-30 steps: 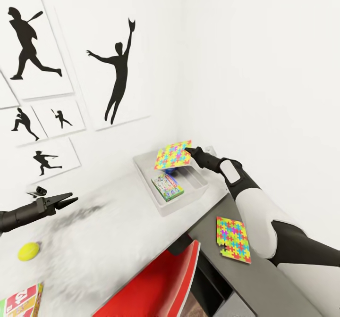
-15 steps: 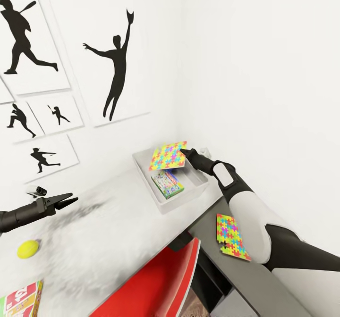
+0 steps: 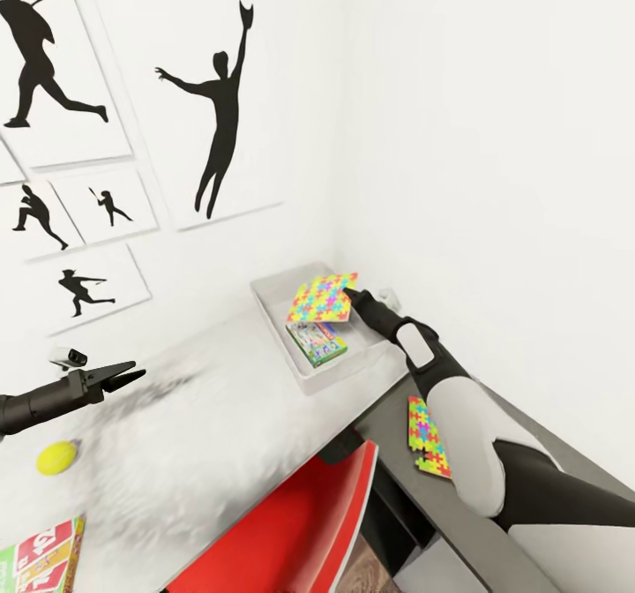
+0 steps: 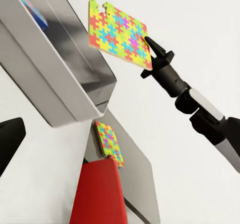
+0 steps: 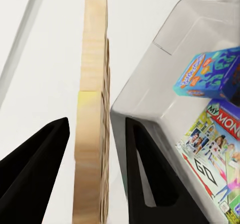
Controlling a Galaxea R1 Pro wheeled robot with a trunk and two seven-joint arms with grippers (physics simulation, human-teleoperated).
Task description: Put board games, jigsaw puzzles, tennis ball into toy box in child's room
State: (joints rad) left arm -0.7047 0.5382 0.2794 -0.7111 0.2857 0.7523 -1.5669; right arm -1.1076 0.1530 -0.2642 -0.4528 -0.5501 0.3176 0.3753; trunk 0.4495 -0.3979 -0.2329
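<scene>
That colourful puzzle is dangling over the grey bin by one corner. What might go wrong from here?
The right gripper pinches the jigsaw puzzle only at its edge, so it might slip or swing out early. It hangs tilted above the toy box, near the far rim, so a release could leave it propped on the wall. It may also land crooked on the board games inside.

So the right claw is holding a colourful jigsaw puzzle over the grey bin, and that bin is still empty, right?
Not empty. The right wrist view shows two board games, a blue one and a green-edged one, already in the toy box. The right gripper does hold the jigsaw puzzle over it.
</scene>
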